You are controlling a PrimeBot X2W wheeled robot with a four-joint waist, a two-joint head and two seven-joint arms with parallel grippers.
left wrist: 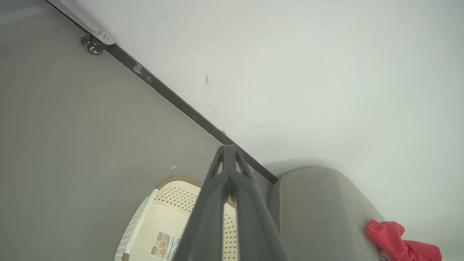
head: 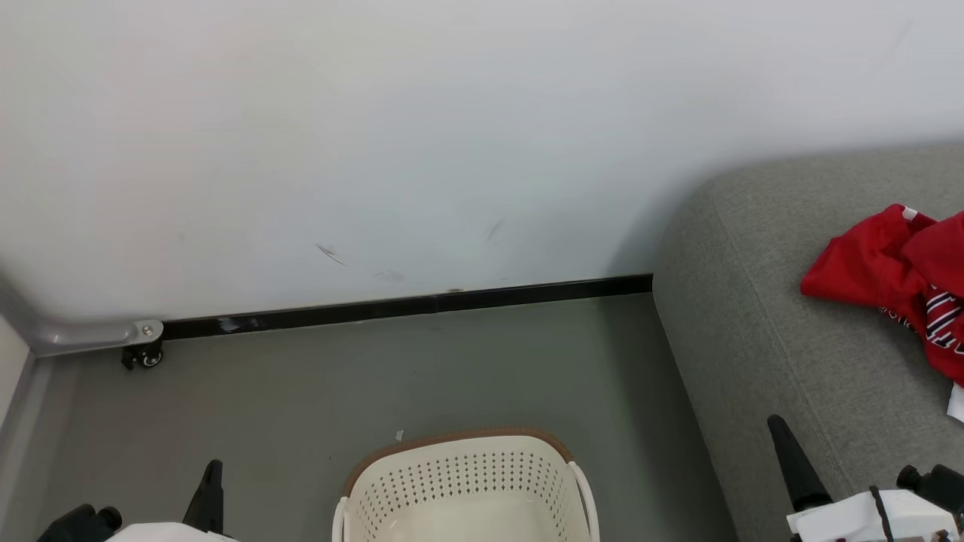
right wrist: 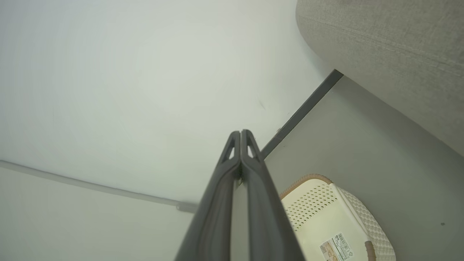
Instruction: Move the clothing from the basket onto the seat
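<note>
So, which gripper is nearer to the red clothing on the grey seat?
Right. The right gripper is by the edge of the seat, short of the red clothing; the left gripper is beyond the basket, on its other side.

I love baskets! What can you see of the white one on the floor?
The basket is cream-white plastic, its walls dotted with small holes. A brown braided rim rings the top; white handles sit at the sides. It stands upright on the grey floor, apart from the grey seat. Inside, a paper label sticks to its bottom.

The clothing (head: 881, 271) lies on the seat (head: 753, 339), which stands right of the basket (head: 459, 474) on the floor (head: 301, 391).
</note>
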